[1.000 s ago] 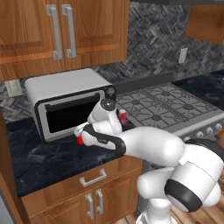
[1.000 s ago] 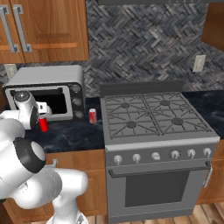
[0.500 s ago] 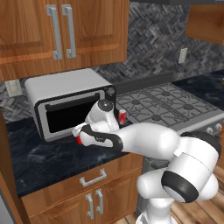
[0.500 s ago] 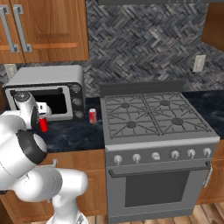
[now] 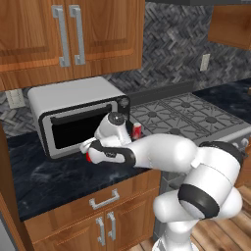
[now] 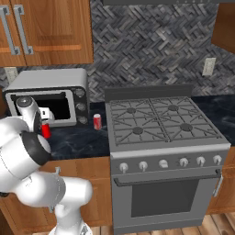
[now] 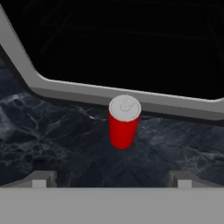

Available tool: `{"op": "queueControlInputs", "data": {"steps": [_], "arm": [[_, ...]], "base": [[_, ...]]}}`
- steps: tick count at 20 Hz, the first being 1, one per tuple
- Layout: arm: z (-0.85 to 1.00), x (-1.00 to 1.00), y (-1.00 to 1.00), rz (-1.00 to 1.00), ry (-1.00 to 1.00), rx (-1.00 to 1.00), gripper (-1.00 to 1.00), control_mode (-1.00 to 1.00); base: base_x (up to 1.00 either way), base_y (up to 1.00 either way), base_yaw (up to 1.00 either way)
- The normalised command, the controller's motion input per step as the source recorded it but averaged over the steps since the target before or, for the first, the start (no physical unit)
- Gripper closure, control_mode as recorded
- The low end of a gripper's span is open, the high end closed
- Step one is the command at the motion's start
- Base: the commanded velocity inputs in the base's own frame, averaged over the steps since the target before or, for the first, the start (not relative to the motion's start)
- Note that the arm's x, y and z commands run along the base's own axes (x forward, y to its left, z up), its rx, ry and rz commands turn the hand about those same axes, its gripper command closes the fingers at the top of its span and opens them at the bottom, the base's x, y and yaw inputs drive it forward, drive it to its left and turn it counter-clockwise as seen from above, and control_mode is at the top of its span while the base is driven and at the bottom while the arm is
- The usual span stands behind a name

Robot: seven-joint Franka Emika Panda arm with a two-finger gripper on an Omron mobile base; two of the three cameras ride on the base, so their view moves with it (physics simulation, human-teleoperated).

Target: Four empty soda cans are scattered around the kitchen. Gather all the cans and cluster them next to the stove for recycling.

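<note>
A plain red soda can [image 7: 124, 122] with a silver top stands upright on the black counter, just in front of the toaster oven's dark glass door. My gripper [image 7: 112, 179] hovers above it, open, with a fingertip far out on each side and nothing between them. In the base views the same can [image 6: 46, 131] [image 5: 88, 158] peeks out under my hand, with the gripper [image 6: 45, 119] [image 5: 87, 147] just above it. A red-and-white soda can [image 6: 97, 121] [image 5: 137, 130] stands beside the left edge of the stove [image 6: 160, 124] [image 5: 186, 115].
The silver toaster oven [image 6: 50, 92] [image 5: 73, 112] stands right behind the red can, against the tiled wall. Wooden wall cabinets [image 5: 68, 34] hang above it. The black counter [image 6: 78, 142] runs from the oven to the stove's left side.
The arm's elbow has shifted slightly. The hand stays almost still above the red can, and the jaws remain open.
</note>
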Motion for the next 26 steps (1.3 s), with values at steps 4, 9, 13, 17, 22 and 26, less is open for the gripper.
{"op": "queueControlInputs", "data": {"steps": [4, 9, 13, 17, 22, 26], "arm": [[-0.05, 0.09, 0.04, 0.0, 0.01, 0.0, -1.0, -1.0], [-0.05, 0.13, 0.01, 0.0, 0.01, 0.0, -1.0, -1.0], [-0.04, 0.12, 0.04, 0.0, 0.01, 0.0, -1.0, -1.0], [-0.09, 0.14, 0.09, 0.0, 0.03, 0.0, -1.0, -1.0], [-0.14, 0.16, 0.11, 0.0, 0.03, 0.0, -1.0, -1.0], [-0.09, 0.16, 0.1, 0.0, 0.02, 0.0, -1.0, -1.0]], "base": [[0.0, 0.0, 0.0], [0.0, 0.0, 0.0], [0.0, 0.0, 0.0], [0.0, 0.0, 0.0], [0.0, 0.0, 0.0], [0.0, 0.0, 0.0]]}}
